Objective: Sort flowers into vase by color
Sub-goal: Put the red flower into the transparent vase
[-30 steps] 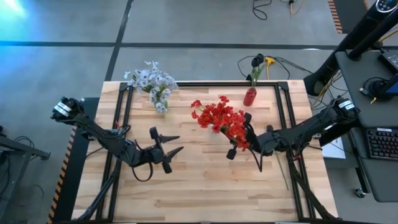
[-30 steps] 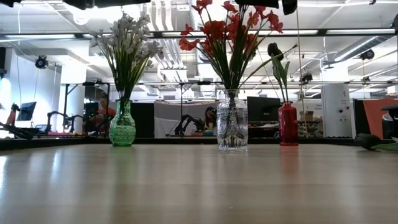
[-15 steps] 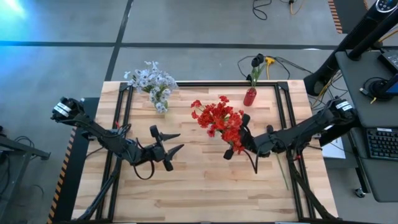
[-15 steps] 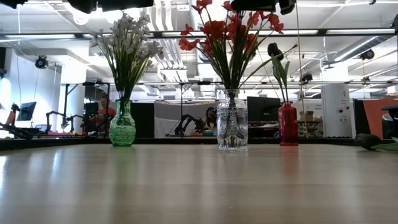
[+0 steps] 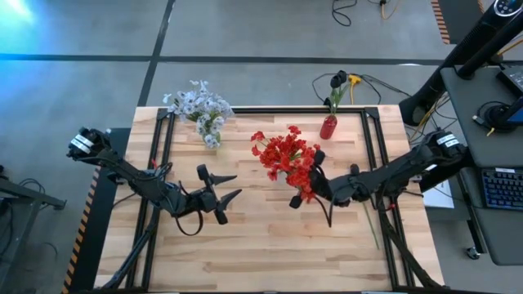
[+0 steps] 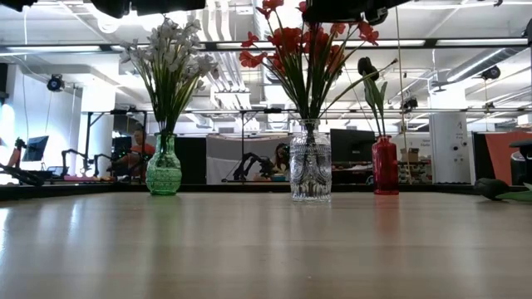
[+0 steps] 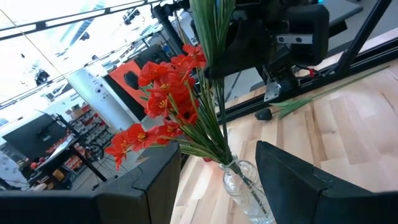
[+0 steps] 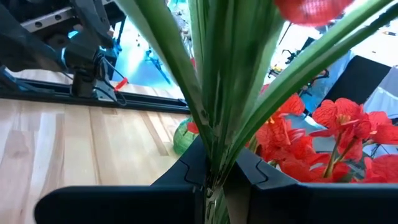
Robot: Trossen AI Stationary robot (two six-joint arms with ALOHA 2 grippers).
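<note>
A clear glass vase (image 6: pixel 311 173) holds several red flowers (image 5: pixel 282 153) at the table's middle. My right gripper (image 5: pixel 304 189) is just right of that bunch, high above the table, and is shut on another red spray (image 5: pixel 310 178). The spray's green stems (image 8: pixel 214 112) fill the right wrist view. My left gripper (image 5: pixel 227 196) is open and empty to the left of the clear vase. A loose green-stemmed flower (image 5: pixel 372 224) lies flat on the table at the right and also shows in the low view (image 6: pixel 499 189). My right gripper pinches the red spray's bundle of green stems and leaves (image 8: pixel 214 165) between its two fingers, below the blossoms. The fingers come roughly level from the table's right and lie across the stems. The spray is held upright, and its stem end (image 5: pixel 330 217) hangs below the gripper toward the clear vase.
A green vase (image 6: pixel 164 170) with pale white flowers (image 5: pixel 200 106) stands at the far left. A red vase (image 5: pixel 328 126) with a dark blossom (image 5: pixel 337 82) stands at the far right. Black rails (image 5: pixel 372 155) run along the table's sides.
My right gripper has carried the red spray a little toward the table's left edge, closer to the red bunch in the clear vase. It has stayed shut on the stems.
</note>
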